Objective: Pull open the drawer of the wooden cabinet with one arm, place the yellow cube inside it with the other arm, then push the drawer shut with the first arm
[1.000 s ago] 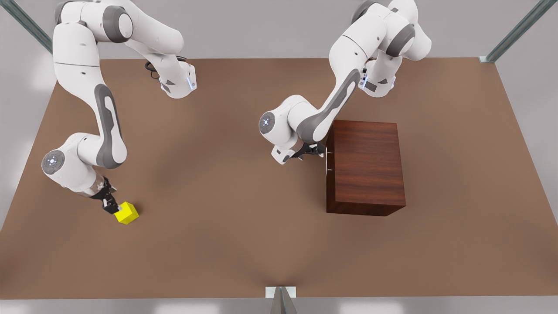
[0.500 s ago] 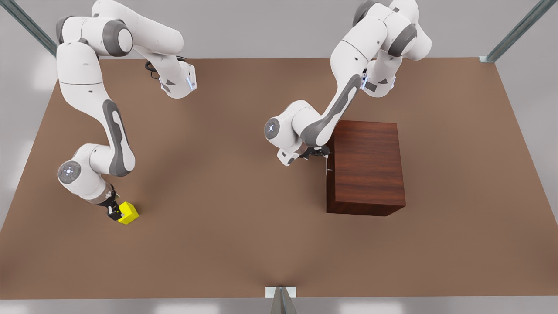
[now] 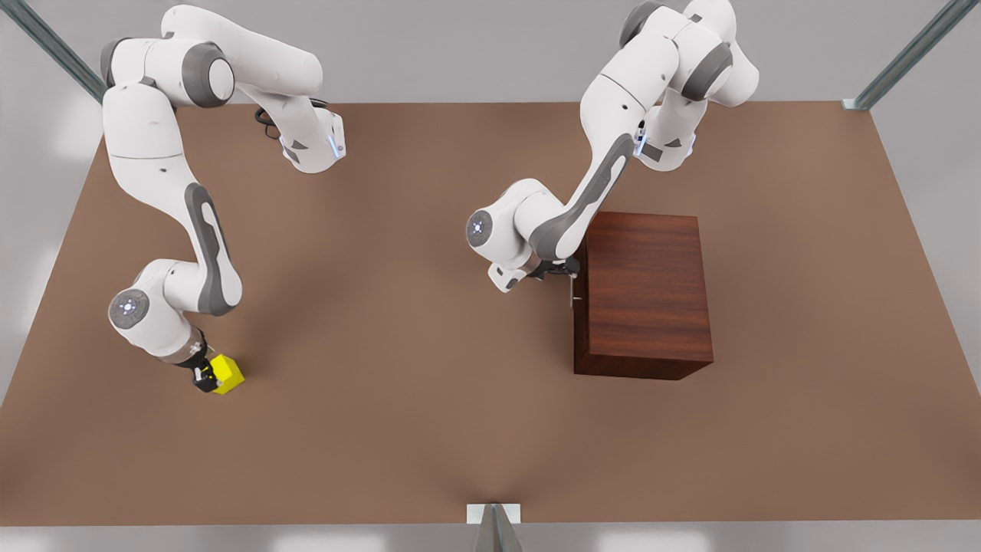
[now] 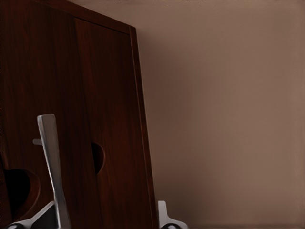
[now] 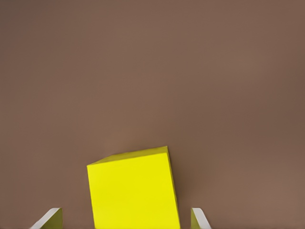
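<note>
Partly hidden: yellow cube point(image 3: 228, 372) behind right claw point(image 3: 204, 378).

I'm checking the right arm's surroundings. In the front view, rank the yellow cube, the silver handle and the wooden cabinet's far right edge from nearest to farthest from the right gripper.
From the right gripper, open:
1. Yellow cube, beside the fingers, front view's left.
2. Silver handle, on the cabinet's left face.
3. Wooden cabinet, its right edge, farthest right.

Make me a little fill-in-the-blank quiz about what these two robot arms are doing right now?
1. The right claw straddles the ____ cube.
2. The left claw is at the silver ____ of the wooden cabinet.
3. The cube rests on the ____ table.
4. The drawer is still ____.

Missing words: yellow; handle; brown; closed
</note>
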